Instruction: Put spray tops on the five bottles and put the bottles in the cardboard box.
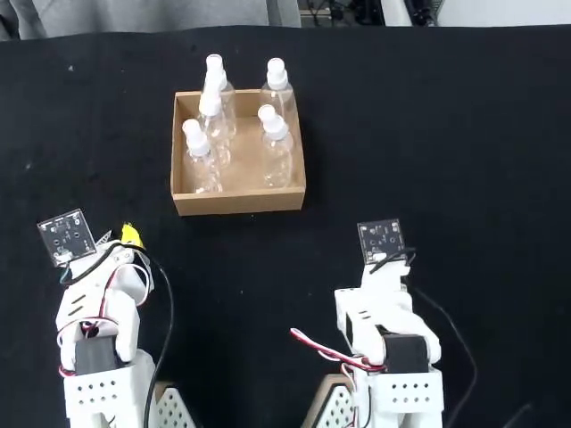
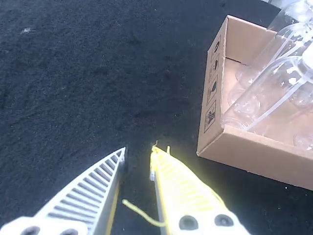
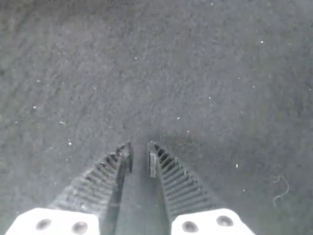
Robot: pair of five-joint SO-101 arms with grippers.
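Both arms sit folded back on the worktop (image 1: 464, 134), left hand (image 2: 138, 152) and right hand (image 3: 140, 148) each narrowed to a slit, empty. Five spray-topped bottles (image 1: 277, 147) stand in the cardboard box (image 1: 237, 203).

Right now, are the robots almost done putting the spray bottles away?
It looks finished. All five bottles stand inside the cardboard box, and each one wears a white spray top. Nothing is in hand: the fingers of the left gripper and the right gripper hold nothing, away from the box. I can't see anything left to do.
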